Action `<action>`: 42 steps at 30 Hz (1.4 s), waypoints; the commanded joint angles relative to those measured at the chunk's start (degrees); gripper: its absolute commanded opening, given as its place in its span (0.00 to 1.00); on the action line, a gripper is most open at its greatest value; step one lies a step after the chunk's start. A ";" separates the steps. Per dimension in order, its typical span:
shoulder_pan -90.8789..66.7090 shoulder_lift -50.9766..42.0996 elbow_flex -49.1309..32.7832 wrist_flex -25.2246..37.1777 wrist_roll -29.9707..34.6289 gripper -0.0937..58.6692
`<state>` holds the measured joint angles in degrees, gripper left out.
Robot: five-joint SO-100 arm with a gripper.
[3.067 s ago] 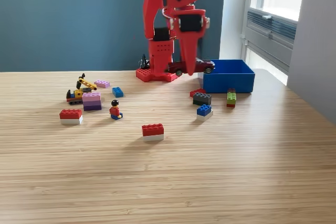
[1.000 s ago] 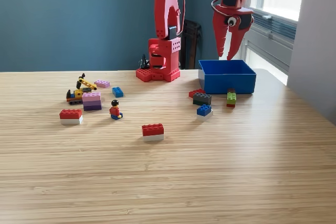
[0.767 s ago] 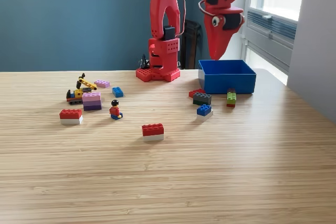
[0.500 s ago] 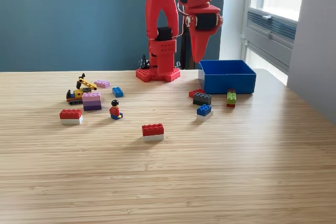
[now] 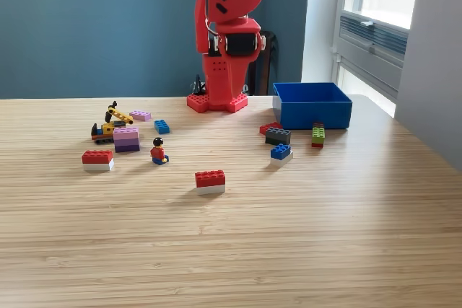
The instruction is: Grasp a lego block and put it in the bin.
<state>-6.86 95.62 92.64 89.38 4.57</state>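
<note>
My red arm (image 5: 224, 30) hangs folded over its base at the table's (image 5: 289, 250) far edge, gripper (image 5: 232, 86) pointing down, nothing visibly in it; can't tell if jaws are parted or closed. I judge this the approach step: next move calls for picking a brick and reaching out over it. Red-and-white lego block (image 5: 210, 181) lies well in front of the gripper, toward the camera. Blue bin (image 5: 312, 104) sits at the exterior view's right, bricks scattered just before it.
</note>
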 commanded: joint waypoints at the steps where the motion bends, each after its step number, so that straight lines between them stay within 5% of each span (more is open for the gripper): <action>1: 0.53 5.19 3.52 -2.55 -0.18 0.00; 23: 4.75 5.19 6.50 -5.98 1.85 0.00; 42: 1.49 5.19 5.80 -6.68 -3.08 0.00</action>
<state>-3.69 95.62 100.20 83.41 2.20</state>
